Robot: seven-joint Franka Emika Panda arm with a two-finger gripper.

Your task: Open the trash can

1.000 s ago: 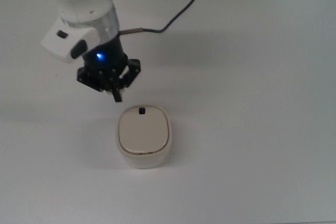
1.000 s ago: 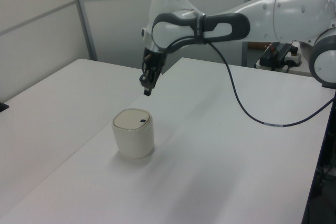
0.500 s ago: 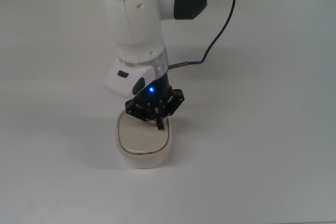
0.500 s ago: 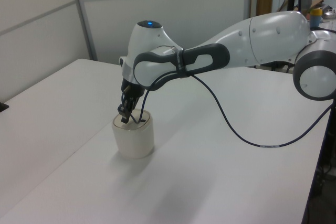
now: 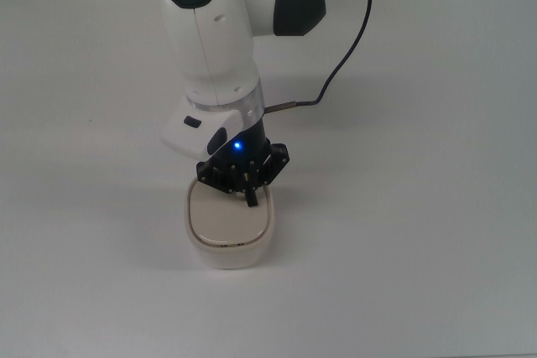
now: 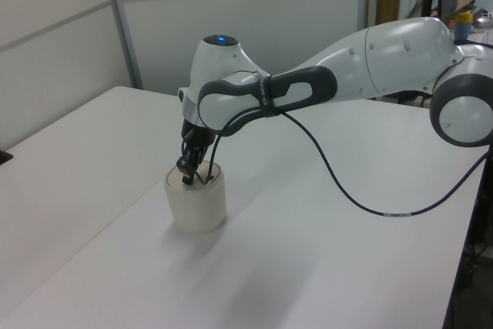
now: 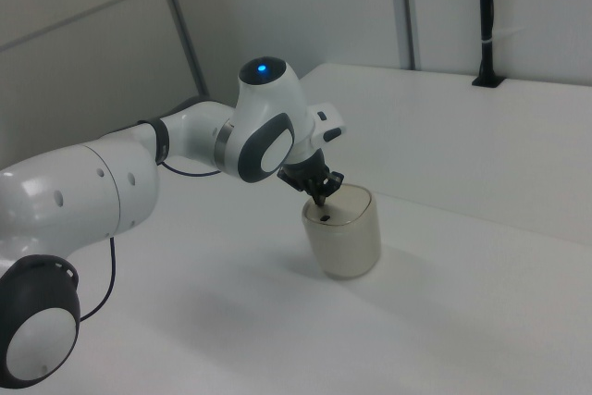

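Note:
The trash can point(image 5: 226, 245) is a small cream-white bin with a flat beige lid point(image 5: 220, 215), standing on the white table point(image 5: 419, 207). My gripper point(image 5: 251, 199) points down over the lid's far right part in the top view, fingers together and holding nothing. In that view it hides the lid's black button. In the right view the gripper point(image 7: 319, 199) hangs just above the lid, right beside the black button point(image 7: 326, 217) on the trash can point(image 7: 344, 247). In the left view the gripper point(image 6: 186, 179) is at the rim of the trash can point(image 6: 196, 207). The lid lies flat and closed.
A black cable point(image 5: 340, 64) runs from the wrist across the table toward the far edge. The white arm point(image 5: 210, 48) leans over the table behind the bin. A wall with a metal post point(image 6: 119, 21) stands beyond the table in the left view.
The arm swung from behind and left of the bin in the top view to above its lid and came down. In the last half second the gripper only settled slightly lower.

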